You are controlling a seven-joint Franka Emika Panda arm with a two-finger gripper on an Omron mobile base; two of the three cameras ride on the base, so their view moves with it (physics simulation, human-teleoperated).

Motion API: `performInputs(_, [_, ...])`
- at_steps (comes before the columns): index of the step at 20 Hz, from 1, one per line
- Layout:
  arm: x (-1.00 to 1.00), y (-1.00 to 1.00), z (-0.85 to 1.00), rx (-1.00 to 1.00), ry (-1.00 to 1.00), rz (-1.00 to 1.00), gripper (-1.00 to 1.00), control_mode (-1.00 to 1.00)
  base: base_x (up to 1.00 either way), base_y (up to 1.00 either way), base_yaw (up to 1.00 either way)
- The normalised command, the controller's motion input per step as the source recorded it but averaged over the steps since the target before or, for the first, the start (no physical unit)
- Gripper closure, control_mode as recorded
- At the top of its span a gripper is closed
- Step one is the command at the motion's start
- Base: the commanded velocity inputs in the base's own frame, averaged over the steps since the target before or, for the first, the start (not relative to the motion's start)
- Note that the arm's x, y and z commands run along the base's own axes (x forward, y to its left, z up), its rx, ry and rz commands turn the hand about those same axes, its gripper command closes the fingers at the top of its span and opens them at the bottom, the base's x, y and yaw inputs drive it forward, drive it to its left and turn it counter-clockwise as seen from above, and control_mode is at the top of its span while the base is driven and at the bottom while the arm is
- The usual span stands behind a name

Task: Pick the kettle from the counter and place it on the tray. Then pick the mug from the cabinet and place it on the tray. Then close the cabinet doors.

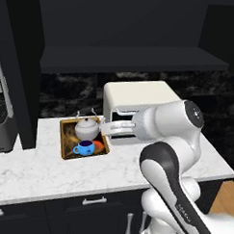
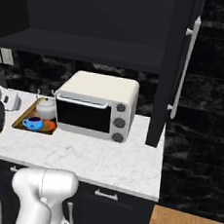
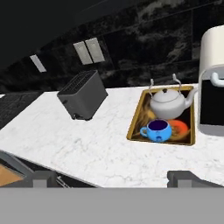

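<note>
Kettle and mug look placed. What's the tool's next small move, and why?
Probably lift toward the right cabinet door and its bar handle. The kettle and mug both sit on the tray, the tool is open and empty, and the door stands open.

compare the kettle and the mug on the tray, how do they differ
The kettle is silver-white; the mug is bright blue. The kettle is bigger and lidded, with an arched handle; the mug is open-topped with a side handle. Both stand upright on the tray.
</note>
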Motion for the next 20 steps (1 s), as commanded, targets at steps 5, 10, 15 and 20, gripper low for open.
performInputs(5, [-0.47, -0.2, 0.07, 0.0, 0.0, 0.0, -1.0, -1.0, 0.0, 0.0, 0.0])
performInputs(10, [-0.52, -0.37, 0.12, 0.0, -0.02, 0.0, -1.0, -1.0, 0.0, 0.0, 0.0])
performInputs(15, [-0.49, -0.19, 0.24, 0.0, -0.12, 0.0, -1.0, -1.0, 0.0, 0.0, 0.0])
performInputs(20, [-0.33, -0.05, 0.15, 0.0, -0.18, 0.01, -1.0, -1.0, 0.0, 0.0, 0.0])
